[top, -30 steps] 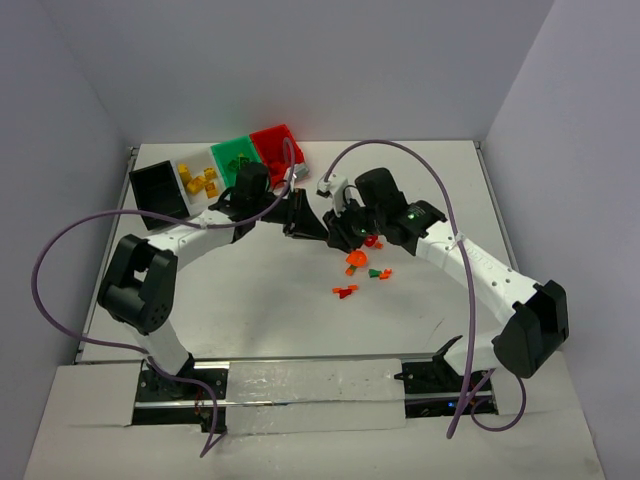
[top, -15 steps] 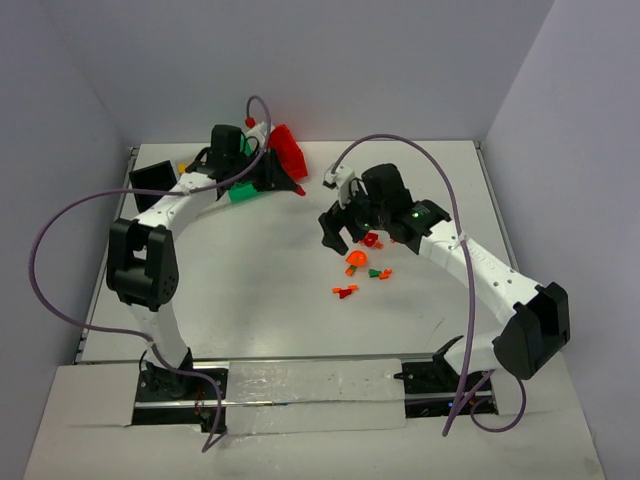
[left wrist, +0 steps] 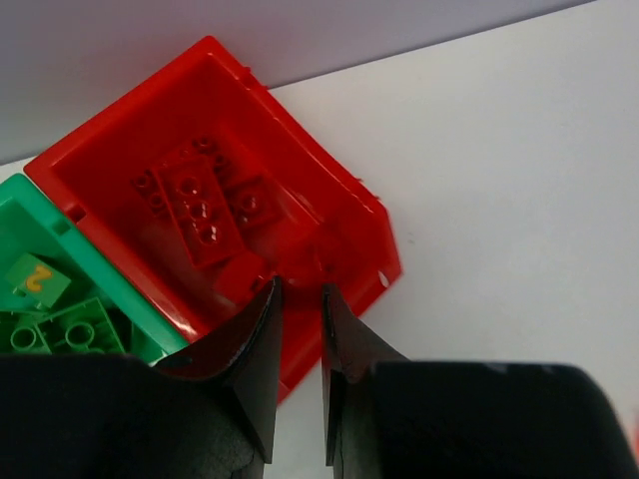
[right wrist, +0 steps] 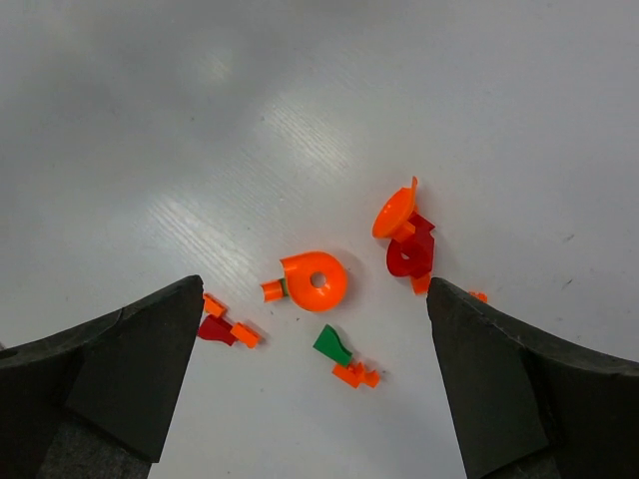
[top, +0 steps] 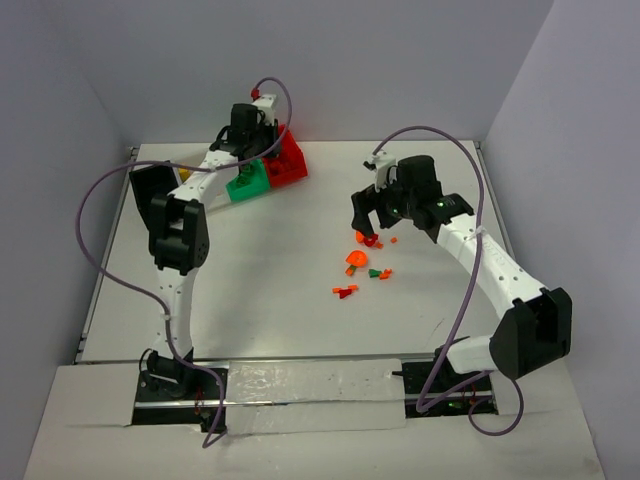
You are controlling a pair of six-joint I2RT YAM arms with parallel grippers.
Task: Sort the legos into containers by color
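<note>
The loose legos lie mid-table: an orange ring [right wrist: 318,280], an orange dish [right wrist: 394,212] on a red piece [right wrist: 411,254], a green wedge [right wrist: 332,344] and small orange bits. My right gripper [right wrist: 315,284] hangs wide open above them, touching none. At the back, the red container [left wrist: 329,220] holds red bricks [left wrist: 200,205]. The green container [left wrist: 20,200] beside it holds green ones. My left gripper [left wrist: 300,294] hovers over the red container's near wall, jaws a narrow slit apart. Only red shows in the slit, so a held piece cannot be made out.
The black container [top: 140,180] sits at the back left, partly behind my left arm's elbow [top: 178,235]. The white container is hidden but for a yellow speck [top: 186,172]. Grey walls close in the table on three sides. Purple cables loop over both arms.
My left arm swung from the table's middle to the back, over the red container. My right gripper opened wide and drew back to the right, above the pile.
</note>
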